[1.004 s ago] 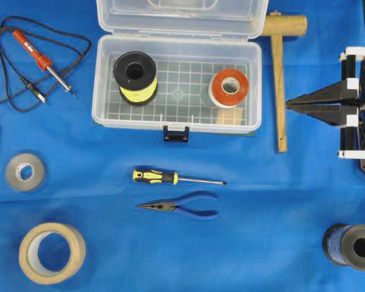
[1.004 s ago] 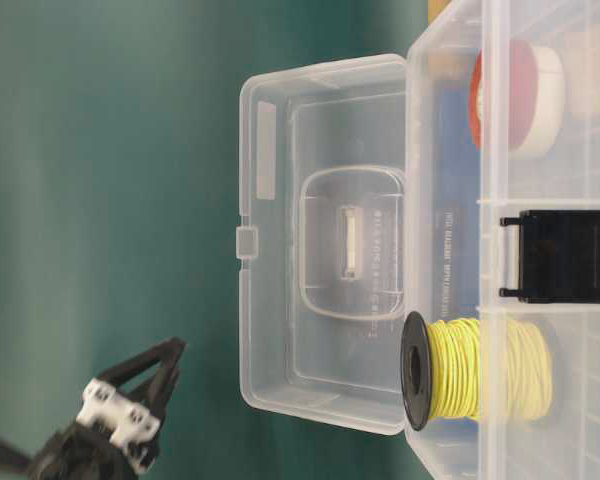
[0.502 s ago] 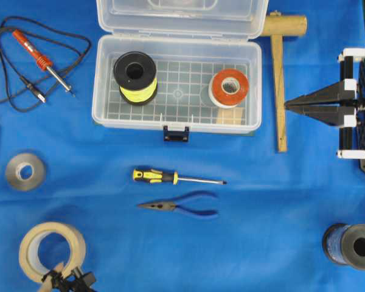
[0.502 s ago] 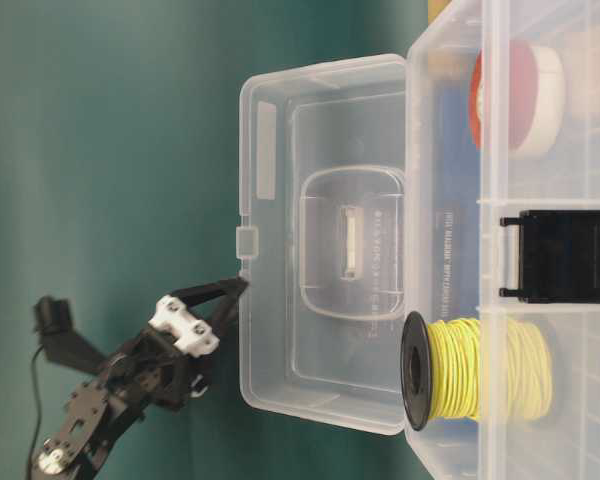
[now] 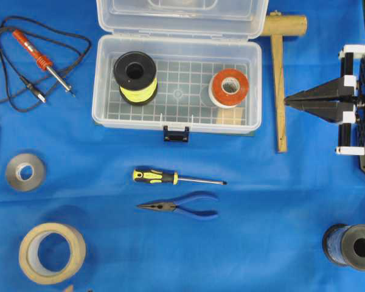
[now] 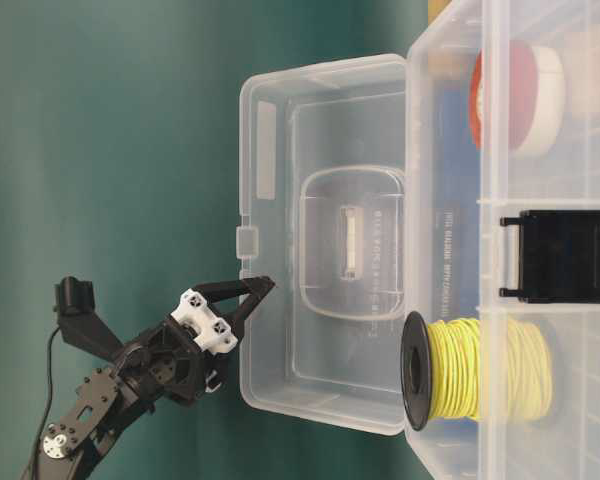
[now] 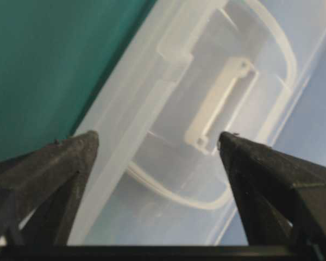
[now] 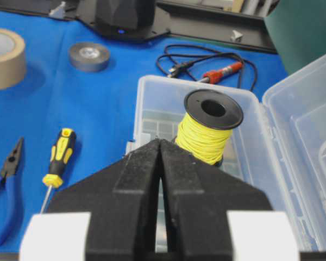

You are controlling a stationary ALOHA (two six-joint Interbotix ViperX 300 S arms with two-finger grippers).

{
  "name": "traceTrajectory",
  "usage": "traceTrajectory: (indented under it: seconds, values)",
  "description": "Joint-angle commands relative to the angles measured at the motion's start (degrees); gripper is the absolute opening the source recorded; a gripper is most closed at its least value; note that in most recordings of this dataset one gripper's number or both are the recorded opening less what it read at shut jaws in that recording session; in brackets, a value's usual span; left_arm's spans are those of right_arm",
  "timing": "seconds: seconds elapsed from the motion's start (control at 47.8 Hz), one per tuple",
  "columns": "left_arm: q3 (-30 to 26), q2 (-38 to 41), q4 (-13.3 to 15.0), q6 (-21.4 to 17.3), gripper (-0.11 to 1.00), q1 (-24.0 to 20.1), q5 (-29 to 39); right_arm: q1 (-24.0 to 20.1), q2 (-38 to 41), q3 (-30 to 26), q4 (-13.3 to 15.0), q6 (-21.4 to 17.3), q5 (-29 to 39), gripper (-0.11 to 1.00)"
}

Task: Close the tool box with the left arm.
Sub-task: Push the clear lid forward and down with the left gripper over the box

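The left tool (image 6: pixel 250 293), its fingers spread wide and holding nothing, hangs just short of the raised lid (image 6: pixel 325 240) of the tool box (image 5: pixel 176 85), tips level with the lid's free edge, so the approach step is in hand. I judge the next move calls for getting behind that edge and pushing the lid down over the yellow wire spool (image 5: pixel 134 76) and red tape roll (image 5: pixel 229 88). The right tool (image 5: pixel 291 103), pressed shut and empty, sits beyond the wooden mallet (image 5: pixel 280 73).

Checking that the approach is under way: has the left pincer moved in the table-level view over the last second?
Yes. The left pincer has travelled up and right toward the tool box; its tips now overlap the raised lid's free edge, jaws open.
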State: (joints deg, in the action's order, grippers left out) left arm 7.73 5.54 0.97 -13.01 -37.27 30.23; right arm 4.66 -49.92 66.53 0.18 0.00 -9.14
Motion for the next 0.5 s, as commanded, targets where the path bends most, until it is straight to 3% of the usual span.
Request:
traceTrajectory:
  seconds: [0.0,0.481]
  values:
    - [-1.4,-1.5,0.4,0.2,0.91,2.5,1.5,0.1,0.4,-1.0,0.0,-0.2,0.0,0.00]
    - [-0.4,-7.7,0.7,2.0,0.90,8.8,9.9,0.2,0.4,-1.1,0.0,-0.2,0.7,0.00]
